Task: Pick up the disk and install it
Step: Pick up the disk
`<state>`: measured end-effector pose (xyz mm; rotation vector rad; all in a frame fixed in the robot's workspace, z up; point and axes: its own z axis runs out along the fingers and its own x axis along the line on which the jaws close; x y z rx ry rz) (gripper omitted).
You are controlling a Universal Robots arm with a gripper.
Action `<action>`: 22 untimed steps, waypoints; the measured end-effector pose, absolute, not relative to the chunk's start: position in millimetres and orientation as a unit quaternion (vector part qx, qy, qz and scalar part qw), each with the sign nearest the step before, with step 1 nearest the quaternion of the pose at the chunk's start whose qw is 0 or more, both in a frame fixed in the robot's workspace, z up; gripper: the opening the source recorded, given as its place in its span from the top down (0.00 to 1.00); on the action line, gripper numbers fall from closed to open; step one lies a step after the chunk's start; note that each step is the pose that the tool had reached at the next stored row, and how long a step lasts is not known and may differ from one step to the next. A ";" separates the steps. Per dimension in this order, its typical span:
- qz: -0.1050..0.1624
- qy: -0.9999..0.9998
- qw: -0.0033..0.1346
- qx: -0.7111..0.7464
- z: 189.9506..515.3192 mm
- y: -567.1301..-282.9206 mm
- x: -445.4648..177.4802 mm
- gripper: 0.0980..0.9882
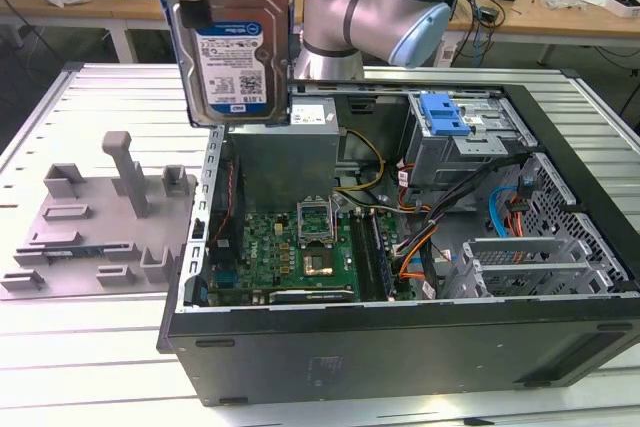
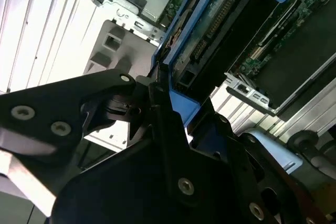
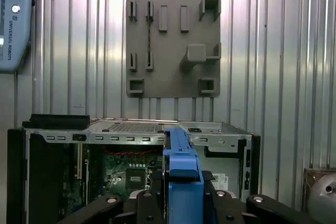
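The gripper (image 1: 190, 2) is clamped on the disk (image 1: 235, 52), high above the open computer case (image 1: 400, 347). In the exterior view the disk hangs upright straight below the gripper, its white-and-blue label facing the camera and its blue carrier bracket framing the edges. Only the disk's upper corner is caught in the jaws; the rest of the drive hangs free beneath them.

In the first wrist view the black fingers (image 3: 156, 192) press in from either side of the disk's blue edge, which juts out from between them, touching both. The second wrist view shows the same pinch from the side: a finger (image 2: 168, 124) lies flat against the blue frame, and the disk's dark underside with its connector stretches away from the gripper.

Below the gripper and the lower edge of the disk sits the power supply (image 1: 290, 142), at the edge of the case, with the motherboard (image 1: 270, 247) lower and nearer the camera. The disk touches none of these. Well apart from the gripper, beside the case on the ribbed metal table (image 1: 100, 347), lies the grey fixture plate (image 1: 90, 227).
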<state>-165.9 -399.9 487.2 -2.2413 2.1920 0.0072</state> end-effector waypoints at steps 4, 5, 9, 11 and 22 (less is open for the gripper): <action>0.002 0.699 0.003 -0.715 487.0 -407.2 -154.2 0.70; 0.002 0.699 0.003 -0.715 486.9 -408.5 -152.3 0.70; 0.002 0.699 0.003 -0.715 486.3 -418.1 -137.4 0.70; 0.002 0.699 0.003 -0.715 486.0 -421.6 -130.8 0.70; 0.002 0.699 0.003 -0.715 485.0 -439.3 -97.3 0.70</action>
